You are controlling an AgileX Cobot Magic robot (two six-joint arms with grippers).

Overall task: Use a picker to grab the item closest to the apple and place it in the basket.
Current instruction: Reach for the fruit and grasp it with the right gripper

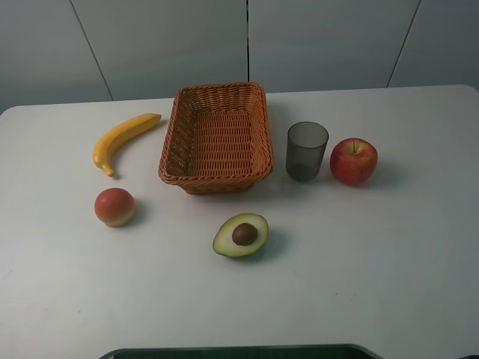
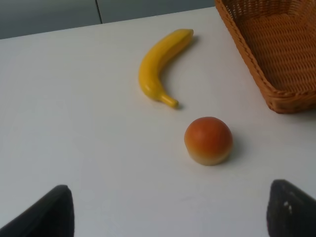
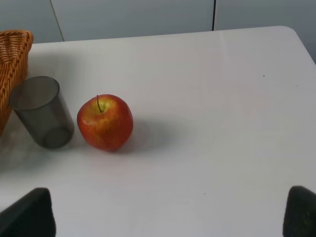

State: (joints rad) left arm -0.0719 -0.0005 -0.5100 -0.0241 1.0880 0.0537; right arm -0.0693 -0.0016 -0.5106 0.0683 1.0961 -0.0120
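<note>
The cup [image 1: 307, 151] was my target: it stood upright toward the far edge of the table [image 1: 389, 284], right of middle, between the basket [image 1: 174, 149] and the apple [image 1: 353, 161], just beside each and touching neither as far as I could tell. Nothing else lay nearer the apple.

The right gripper [image 3: 163, 217] was spread wide, its fingertips [image 3: 29, 215] well apart with nothing between them, hanging back toward the near right corner with the cup ahead of it. The left gripper [image 2: 168, 212] was equally spread and empty on the other side, and I judged it best left parked.

Since the gaps on either side of the cup were narrow, I reckoned the clean approach was to bring one finger down on its near side and one on its far side, not between cup and apple. The wall looked smooth and thin, so a gentle squeeze a little below the rim seemed right. I would then lift straight up until the base cleared the basket's rim, carry it across, lower it and only then release
</note>
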